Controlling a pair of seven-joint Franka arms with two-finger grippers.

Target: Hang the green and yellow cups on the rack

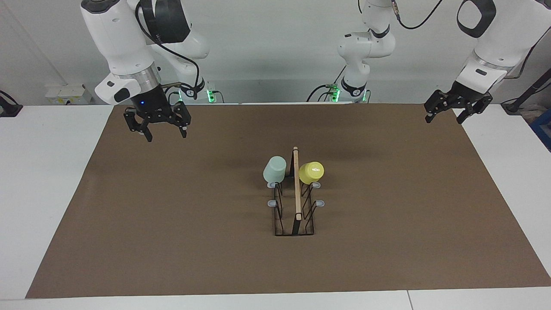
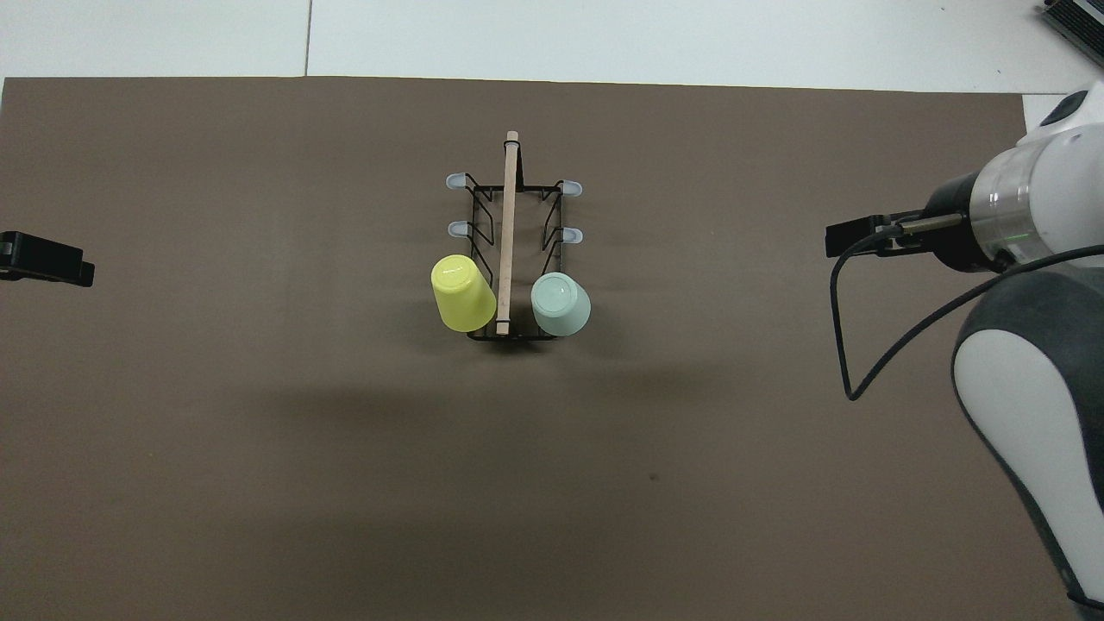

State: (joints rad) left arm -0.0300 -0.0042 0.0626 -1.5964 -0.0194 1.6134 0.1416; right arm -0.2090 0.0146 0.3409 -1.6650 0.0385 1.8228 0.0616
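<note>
Apparently done: green cup (image 1: 274,168) and yellow cup (image 1: 311,172) hang on the rack (image 1: 296,202), mid-tabletop. Left hand (image 1: 458,110) and right hand (image 1: 157,125) hover open, empty, over the tabletop's left and right sides.

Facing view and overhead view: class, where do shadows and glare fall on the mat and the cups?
Facing view: soft, blurred shadows lie on the brown mat nearer to the robots than the rack; the yellow cup shows a small bright glint on its upturned base. Overhead view: a broad faint shadow band crosses the mat nearer to the robots than the rack; the green cup has a pale sheen on its base.
</note>
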